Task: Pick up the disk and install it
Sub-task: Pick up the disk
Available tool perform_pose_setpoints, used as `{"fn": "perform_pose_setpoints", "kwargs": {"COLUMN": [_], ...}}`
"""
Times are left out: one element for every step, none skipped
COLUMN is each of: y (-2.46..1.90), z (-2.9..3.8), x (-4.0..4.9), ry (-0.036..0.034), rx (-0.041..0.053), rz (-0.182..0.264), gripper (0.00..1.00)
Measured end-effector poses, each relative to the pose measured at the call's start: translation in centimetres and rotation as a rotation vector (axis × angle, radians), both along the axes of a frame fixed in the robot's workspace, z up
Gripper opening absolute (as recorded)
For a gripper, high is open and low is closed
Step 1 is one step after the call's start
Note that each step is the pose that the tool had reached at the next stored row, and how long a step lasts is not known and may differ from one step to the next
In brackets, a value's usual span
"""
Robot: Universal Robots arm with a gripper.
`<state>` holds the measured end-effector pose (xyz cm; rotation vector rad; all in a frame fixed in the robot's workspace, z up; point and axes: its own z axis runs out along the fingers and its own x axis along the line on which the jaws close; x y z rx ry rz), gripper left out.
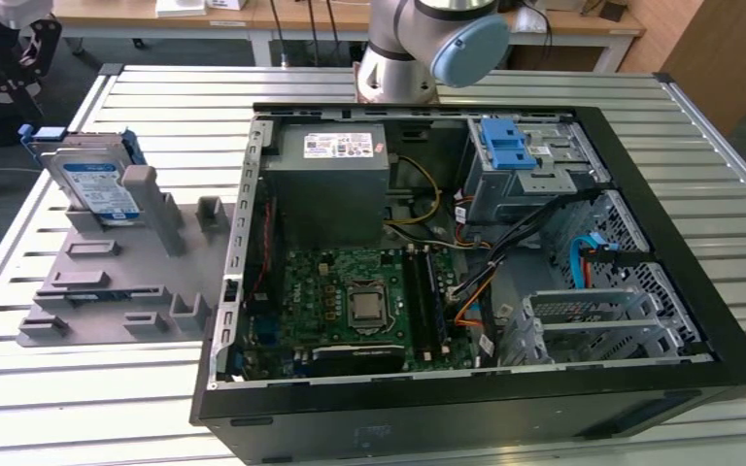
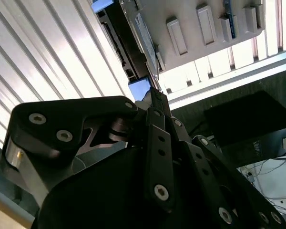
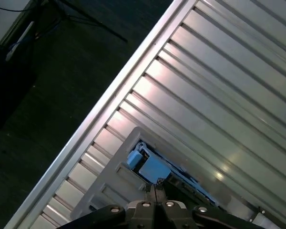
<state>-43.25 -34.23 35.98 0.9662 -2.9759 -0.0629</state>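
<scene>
The disk (image 1: 92, 180) stands on its edge in a slot of the grey holder (image 1: 114, 282). The holder lies on the slatted bench (image 1: 75, 388), just beside the open computer case (image 1: 477, 413). In the first wrist view the gripper (image 3: 155, 188) is closed and holds nothing. Its tips point toward the disk's blue frame in the holder.

No wording can be read anywhere. The disk (image 1: 85, 157) stands in the grey holder (image 1: 127, 282), off the computer case (image 1: 477, 408) toward the exterior view's left. It carries a white-and-blue label (image 1: 98, 189) whose print is too small to make out. Inside the case, the grey power-supply box (image 1: 334, 199) bears a white sticker (image 1: 338, 146) with small coloured marks and fine lines of print, likewise illegible. The green motherboard (image 1: 334, 291), also within the case, shows tiny white markings that cannot be read.
</scene>
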Motion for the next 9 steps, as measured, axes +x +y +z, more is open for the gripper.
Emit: {"fn": "perform_pose_setpoints", "kwargs": {"y": [0.0,0.0,0.0,0.0,0.0,0.0,0.0,0.0,0.0], "z": [0.0,0.0,0.0,0.0,0.0,0.0,0.0,0.0,0.0], "x": [0.0,0.0,0.0,0.0,0.0,0.0,0.0,0.0,0.0], "ry": [0.0,0.0,0.0,0.0,0.0,0.0,0.0001,0.0,0.0001], "rx": [0.0,0.0,0.0,0.0,0.0,0.0,0.0,0.0,0.0], "rz": [0.01,0.02,0.028,0.037,0.046,0.056,0.067,0.077,0.087], "gripper": [0.11,0.11,0.11,0.11,0.11,0.11,0.11,0.11,0.11]}}
